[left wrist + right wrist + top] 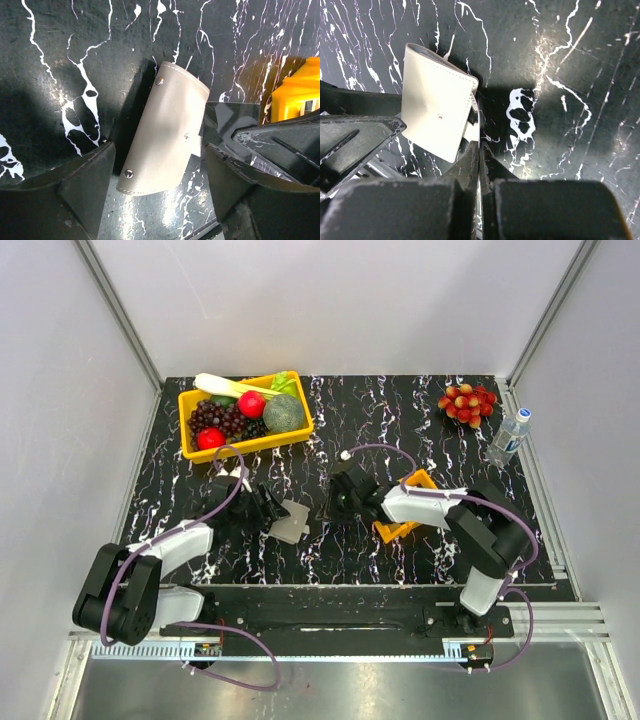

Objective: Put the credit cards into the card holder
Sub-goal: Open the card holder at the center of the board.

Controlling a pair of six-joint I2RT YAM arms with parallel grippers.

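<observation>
The card holder (292, 520) (170, 130) (432, 110) is a taupe-grey snap wallet lying folded on the black marbled table. My left gripper (272, 508) (160, 146) is open, with one finger on each side of the holder's near end and neither touching it. My right gripper (345, 502) (479, 142) is shut on a dark glossy credit card (227, 117). The right wrist view shows that card edge-on between the jaws. Its far edge meets the holder's right side. The marbled table shows under the holder's near end.
The small orange tray (405, 530) (295, 95) sits under the right arm. A yellow bin (250, 445) of fruit and vegetables stands at the back left. Red grapes (467, 403) and a water bottle (510, 435) are at the back right. Frame posts edge the table.
</observation>
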